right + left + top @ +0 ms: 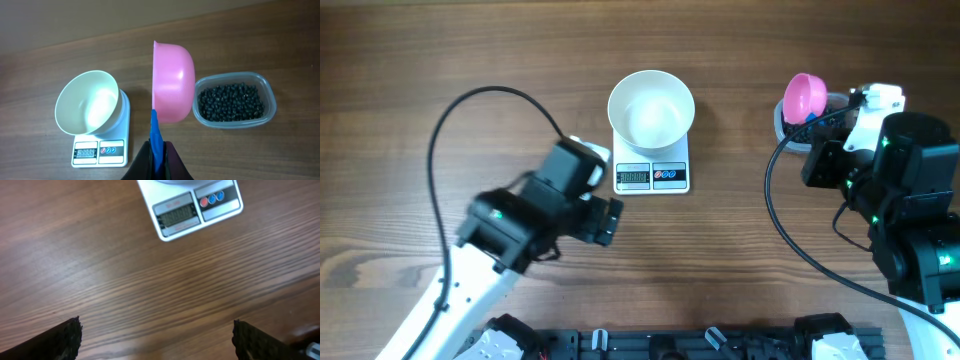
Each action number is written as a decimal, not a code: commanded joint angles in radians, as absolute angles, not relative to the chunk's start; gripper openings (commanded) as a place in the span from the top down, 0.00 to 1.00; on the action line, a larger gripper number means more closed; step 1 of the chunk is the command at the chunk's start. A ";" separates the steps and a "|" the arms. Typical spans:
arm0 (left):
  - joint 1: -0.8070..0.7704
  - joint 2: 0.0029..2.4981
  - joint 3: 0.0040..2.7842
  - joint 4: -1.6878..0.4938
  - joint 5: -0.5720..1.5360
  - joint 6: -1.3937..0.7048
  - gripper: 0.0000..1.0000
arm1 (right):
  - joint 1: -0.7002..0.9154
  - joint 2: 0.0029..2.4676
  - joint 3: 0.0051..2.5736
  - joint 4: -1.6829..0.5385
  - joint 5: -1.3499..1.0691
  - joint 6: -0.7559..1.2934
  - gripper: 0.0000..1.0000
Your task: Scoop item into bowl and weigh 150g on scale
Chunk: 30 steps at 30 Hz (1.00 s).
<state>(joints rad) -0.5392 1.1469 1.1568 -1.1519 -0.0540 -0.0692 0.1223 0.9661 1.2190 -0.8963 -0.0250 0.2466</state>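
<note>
Beads (231, 102) in tub (235, 124), bowl (85, 105) on scale (99, 151)

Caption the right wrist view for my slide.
Right claw holds pink scoop between the empty bowl on the scale and the tub of beans.

White bowl (651, 108) atop scale (651, 176)

A pink scoop (172, 82) with a blue handle (157, 137), near a clear tub (270, 112).
</note>
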 commanded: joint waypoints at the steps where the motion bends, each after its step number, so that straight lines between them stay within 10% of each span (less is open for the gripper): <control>1: -0.380 1.125 1.234 -1.161 0.212 0.206 0.00 | 0.117 0.967 1.234 -0.896 -0.035 0.235 0.96; 30: -0.242 1.120 1.263 -1.216 0.253 0.468 0.00 | 0.117 0.967 1.233 -0.929 -0.034 0.183 0.96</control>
